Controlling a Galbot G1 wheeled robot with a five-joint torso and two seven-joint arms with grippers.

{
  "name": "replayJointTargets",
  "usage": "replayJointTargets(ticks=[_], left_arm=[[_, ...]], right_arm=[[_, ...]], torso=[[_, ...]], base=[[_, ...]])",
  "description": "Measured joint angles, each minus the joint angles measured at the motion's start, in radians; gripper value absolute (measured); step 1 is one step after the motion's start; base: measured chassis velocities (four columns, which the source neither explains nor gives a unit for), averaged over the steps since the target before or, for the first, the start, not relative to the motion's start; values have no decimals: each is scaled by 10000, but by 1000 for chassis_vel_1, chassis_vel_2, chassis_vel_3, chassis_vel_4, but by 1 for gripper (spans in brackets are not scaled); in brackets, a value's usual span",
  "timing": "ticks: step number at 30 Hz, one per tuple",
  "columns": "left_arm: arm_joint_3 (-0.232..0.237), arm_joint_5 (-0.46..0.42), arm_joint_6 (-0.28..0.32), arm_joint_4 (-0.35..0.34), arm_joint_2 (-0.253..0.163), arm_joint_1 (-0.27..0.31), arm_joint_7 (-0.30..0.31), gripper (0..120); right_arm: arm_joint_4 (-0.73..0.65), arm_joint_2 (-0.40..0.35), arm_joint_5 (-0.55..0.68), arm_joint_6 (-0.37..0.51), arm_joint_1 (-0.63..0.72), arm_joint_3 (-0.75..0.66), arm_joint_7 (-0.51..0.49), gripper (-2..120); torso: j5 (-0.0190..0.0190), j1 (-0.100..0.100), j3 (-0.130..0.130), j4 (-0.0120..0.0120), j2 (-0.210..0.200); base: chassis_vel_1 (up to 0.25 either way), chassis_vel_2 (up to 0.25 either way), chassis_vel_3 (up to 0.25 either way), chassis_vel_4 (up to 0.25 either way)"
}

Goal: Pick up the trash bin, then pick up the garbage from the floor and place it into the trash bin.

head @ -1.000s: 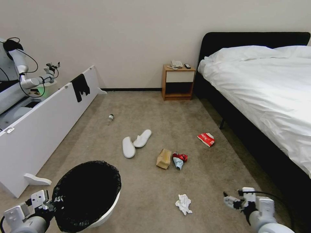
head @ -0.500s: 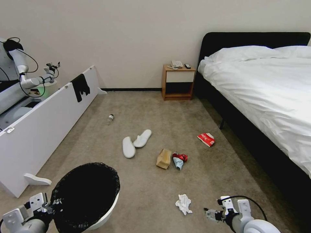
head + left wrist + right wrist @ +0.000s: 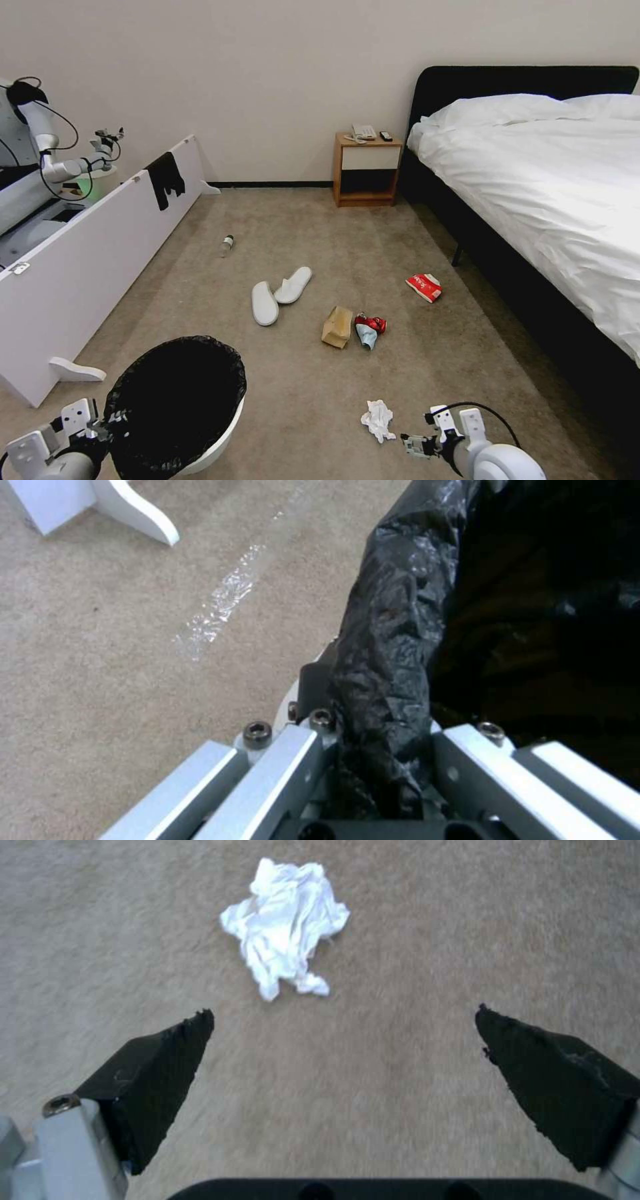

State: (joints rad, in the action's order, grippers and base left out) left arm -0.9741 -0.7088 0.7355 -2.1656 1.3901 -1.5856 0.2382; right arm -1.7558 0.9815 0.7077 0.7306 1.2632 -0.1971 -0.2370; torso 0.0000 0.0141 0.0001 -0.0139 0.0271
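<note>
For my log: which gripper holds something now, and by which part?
The left gripper is shut on the trash bin, pinching its bag-covered rim. The right gripper is open and empty, near the tissue.

Nothing readable here really, the red snack packet (image 3: 424, 287) has white lettering on it but it's too small to make out.

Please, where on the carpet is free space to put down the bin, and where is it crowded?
Bare carpet lies between the trash bin, held at its rim by the left gripper, and the crumpled tissue. More lies between the slippers and the nightstand. It is crowded around the brown paper bag and wrappers. The open right gripper hovers beside the tissue.
</note>
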Motion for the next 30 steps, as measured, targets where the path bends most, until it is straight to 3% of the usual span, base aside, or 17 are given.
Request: replayJointTargets(ticks=[9, 21, 30], left_arm=[[56, 367, 0, -81, 318, -73, -178, 2], [67, 559, 0, -202, 467, -179, -267, 2], [-52, 587, 0, -281, 486, -227, -316, 2]], right_arm=[[1311, 149, 81, -426, -1196, 996, -55, 100], [1828, 315, 53, -602, -1655, 1441, -47, 100], [2804, 1123, 48, -861, -2509, 2621, -189, 100]], torso=[[0, 0, 0, 0, 0], [0, 0, -1, 0, 0], [-3, 0, -1, -1, 0]], base=[[0, 0, 0, 0], [0, 0, 0, 0], [0, 0, 0, 0]])
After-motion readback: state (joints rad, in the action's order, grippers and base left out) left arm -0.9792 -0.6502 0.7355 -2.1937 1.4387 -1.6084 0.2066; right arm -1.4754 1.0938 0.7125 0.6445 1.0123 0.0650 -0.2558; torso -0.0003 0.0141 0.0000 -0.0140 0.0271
